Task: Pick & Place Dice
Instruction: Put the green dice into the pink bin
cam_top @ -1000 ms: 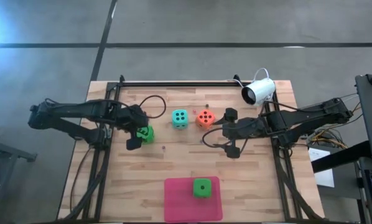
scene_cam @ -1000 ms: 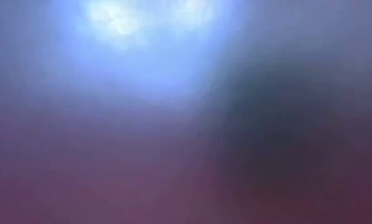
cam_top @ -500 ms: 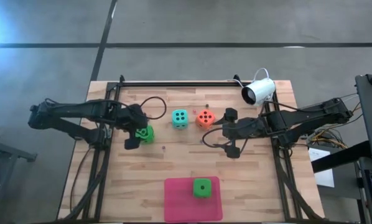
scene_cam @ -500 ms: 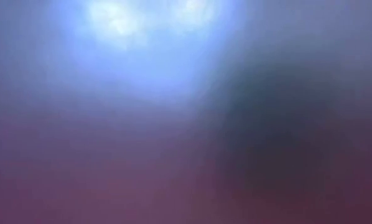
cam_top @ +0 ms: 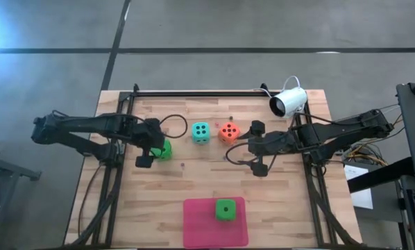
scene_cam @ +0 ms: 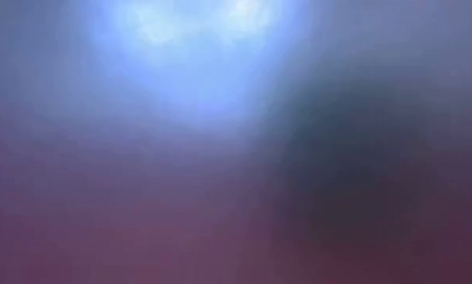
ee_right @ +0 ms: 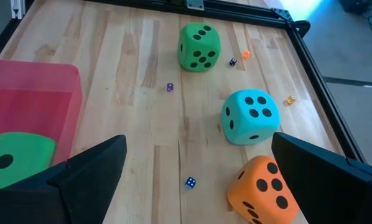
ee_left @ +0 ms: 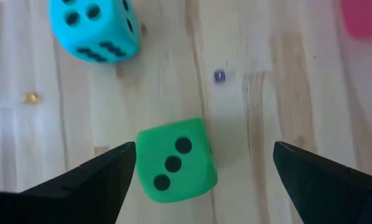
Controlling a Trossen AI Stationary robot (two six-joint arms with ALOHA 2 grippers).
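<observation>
Counting one green die (cam_top: 225,210) on the mat (cam_top: 200,226), three remain: left gripper (ee_left: 198,177) spread above another green die (ee_left: 175,160).

Table (cam_top: 193,187) pale planked wood, matt; dice (ee_left: 173,160) smooth matt; mat (ee_right: 30,99) glossy pink.

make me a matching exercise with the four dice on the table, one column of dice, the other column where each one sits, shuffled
Dice:
1. teal die
2. orange-red die
3. green die showing one pip
4. green die showing three pips

Places:
A. on the pink mat
B. below the open fingers of the left gripper
C. just ahead of the right gripper
D. on bare wood between two other dice

Pairs: 1-D, 2-C, 3-A, 4-B
</observation>
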